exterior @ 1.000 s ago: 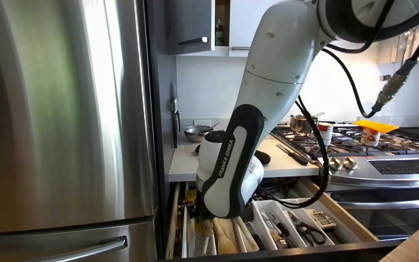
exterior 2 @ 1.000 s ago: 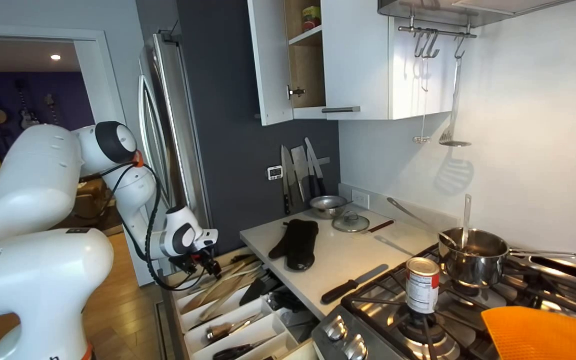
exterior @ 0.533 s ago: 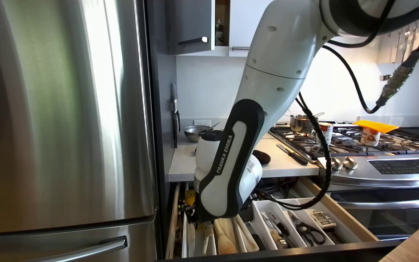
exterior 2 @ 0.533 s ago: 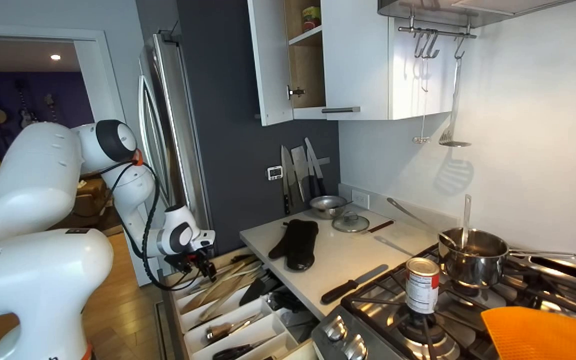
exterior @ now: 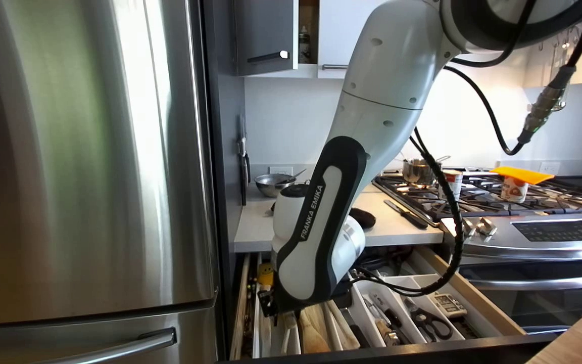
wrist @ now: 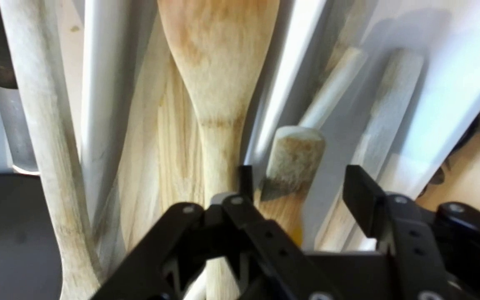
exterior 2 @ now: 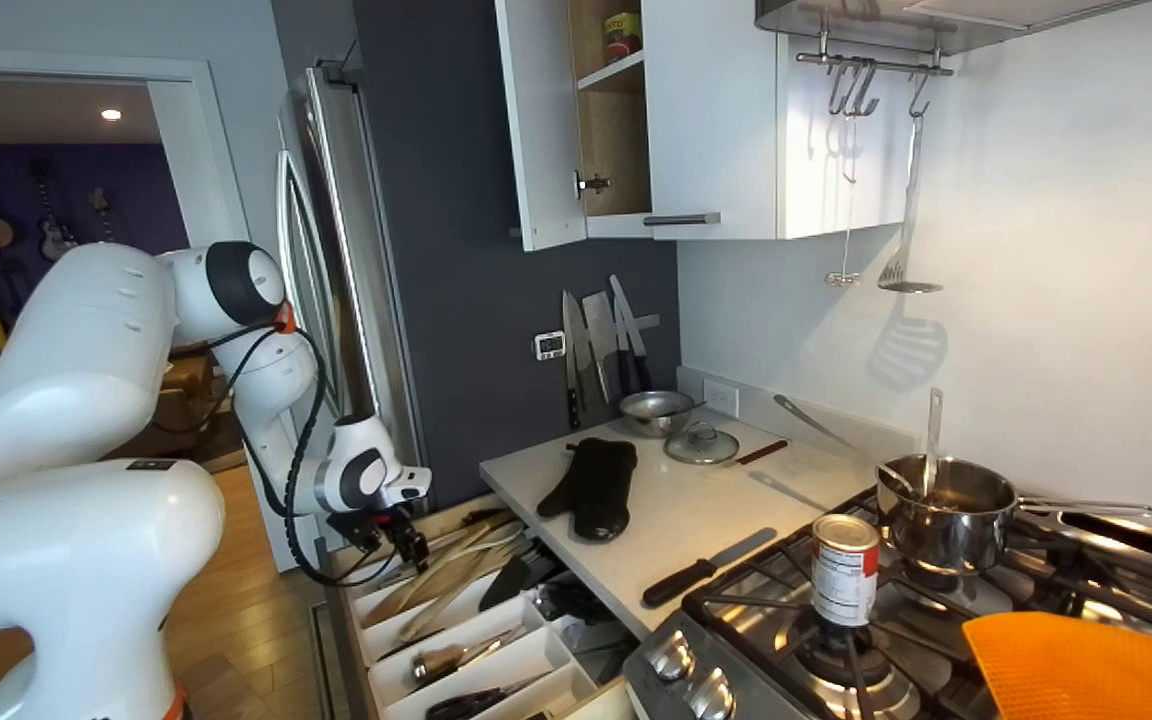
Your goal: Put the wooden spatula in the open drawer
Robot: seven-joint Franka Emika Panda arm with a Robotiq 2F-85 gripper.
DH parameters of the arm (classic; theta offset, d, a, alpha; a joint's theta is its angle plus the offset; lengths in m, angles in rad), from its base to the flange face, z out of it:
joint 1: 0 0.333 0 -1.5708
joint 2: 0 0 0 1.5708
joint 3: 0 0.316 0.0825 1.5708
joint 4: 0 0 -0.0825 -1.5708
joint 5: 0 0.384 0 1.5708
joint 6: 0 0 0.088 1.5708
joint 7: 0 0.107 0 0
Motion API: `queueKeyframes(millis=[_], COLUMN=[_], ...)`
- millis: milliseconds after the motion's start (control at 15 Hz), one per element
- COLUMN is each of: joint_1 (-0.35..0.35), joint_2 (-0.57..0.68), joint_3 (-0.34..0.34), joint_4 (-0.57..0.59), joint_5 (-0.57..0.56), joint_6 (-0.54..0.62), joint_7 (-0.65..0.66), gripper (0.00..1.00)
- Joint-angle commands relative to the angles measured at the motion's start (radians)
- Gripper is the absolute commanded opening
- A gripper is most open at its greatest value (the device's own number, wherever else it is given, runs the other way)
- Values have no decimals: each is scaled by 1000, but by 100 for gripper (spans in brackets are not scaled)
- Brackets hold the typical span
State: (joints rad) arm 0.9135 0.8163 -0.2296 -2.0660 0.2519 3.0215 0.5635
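Note:
The open drawer (exterior: 397, 352) holds pale dividers, also seen in an exterior view (exterior 2: 548, 655). Several light wooden utensils lie in its compartments. A wooden spatula (wrist: 221, 54) with a wide flat blade lies in a compartment, and it shows in an exterior view (exterior: 313, 337); which utensil is the task's one I cannot tell. My gripper (wrist: 298, 183) is open and empty over the wooden utensils, also in both exterior views (exterior: 269, 303) (exterior 2: 411, 545). One finger overlaps the spatula's handle in the wrist view; contact is unclear. A short wooden utensil (wrist: 294, 158) shows between the fingers.
A white divider (wrist: 283, 83) runs beside the spatula. Scissors (exterior: 427, 321) and cutlery lie in other compartments. The steel fridge (exterior: 89, 151) stands close beside the drawer. The counter (exterior 2: 656, 500) overhangs its back, bearing a black mitt (exterior 2: 601, 490) and a knife (exterior 2: 706, 570).
My gripper has moved slightly lower, towards the drawer's contents. It stays open over the wooden utensils. The drawer and its contents show no clear change.

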Motion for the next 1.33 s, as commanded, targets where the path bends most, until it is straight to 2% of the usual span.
queueKeyframes(millis=[0, 267, 333, 400, 733, 1267], joint_1=[-42, -47, -46, -45, -12, 147], joint_2=[-15, -22, -28, -33, -70, -145], joint_3=[37, 35, 32, 30, 1, -148], joint_4=[-9, -16, -22, -25, -61, -149], joint_5=[-6, -7, -8, -9, -14, -50], joint_6=[-20, -27, -31, -30, -45, -68], joint_7=[-7, 2, 6, 9, 30, 115], gripper=[43, 8, 4, 7, 7, 7])
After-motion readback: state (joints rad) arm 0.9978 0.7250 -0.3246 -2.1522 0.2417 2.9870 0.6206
